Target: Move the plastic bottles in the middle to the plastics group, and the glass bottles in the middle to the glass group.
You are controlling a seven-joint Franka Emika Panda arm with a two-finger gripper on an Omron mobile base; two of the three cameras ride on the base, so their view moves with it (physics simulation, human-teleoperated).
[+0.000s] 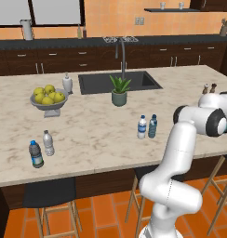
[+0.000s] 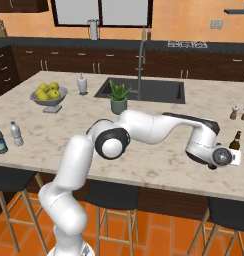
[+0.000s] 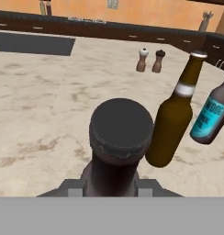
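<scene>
I see my pincer [image 3: 114, 186] gripping a dark-capped bottle [image 3: 119, 137], centre frame, beside the brown glass bottle [image 3: 174, 120].

Between the pincer's fingers a dark-capped bottle [image 3: 119, 137] is held. Just beside it stands a brown bottle [image 3: 174, 117], with the teal-label bottle [image 3: 211, 117] close behind, perhaps touching. The gap between them looks narrow. Two shakers [image 3: 150, 60] stand farther back. Left of these the table [image 3: 45, 101] lies open toward the sink [image 1: 120, 81] and plant [image 1: 119, 90].
</scene>
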